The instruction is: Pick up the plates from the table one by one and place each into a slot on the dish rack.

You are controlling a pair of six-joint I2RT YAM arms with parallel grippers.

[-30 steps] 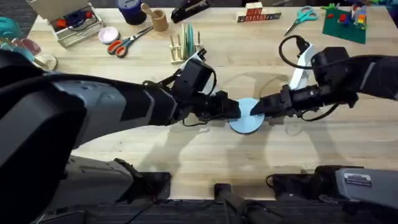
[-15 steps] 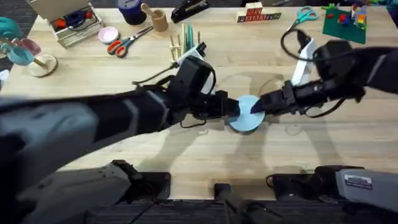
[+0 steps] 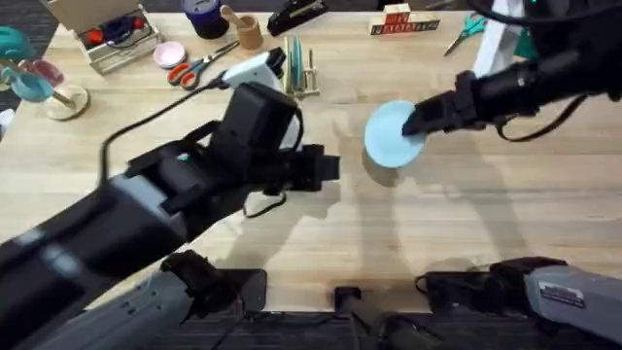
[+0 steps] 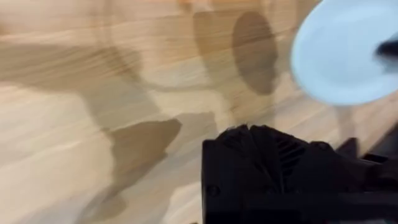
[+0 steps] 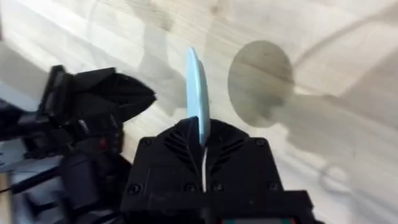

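- Right gripper (image 3: 416, 121) is clamped on the rim of the pale blue plate (image 3: 394, 135), holding it lifted off the table (image 3: 505, 214); in the right wrist view the plate (image 5: 196, 93) stands edge-on between the two black fingers.
- Beneath the plate a round shadow lies on bare wood, and the planks under and in front of this gripper are open.
- Left gripper (image 3: 328, 167) hangs just across from the plate, apart from it and holding nothing; whether its fingers are parted I cannot tell.
- From the left wrist camera the plate (image 4: 345, 53) floats beyond the fingers, its shadow on the wood beside it.
- Dish rack (image 3: 293, 70) stands farther off, beyond the left gripper, with a teal plate (image 3: 294, 60) upright between its pegs.
- Past the rack sit a wooden cup (image 3: 248, 30), red-handled scissors (image 3: 194, 66) and a small pink dish (image 3: 169, 53).
- Behind the right arm, at the far table edge, lie teal scissors (image 3: 470, 27).
- Between the held plate and the rack the tabletop is bare.
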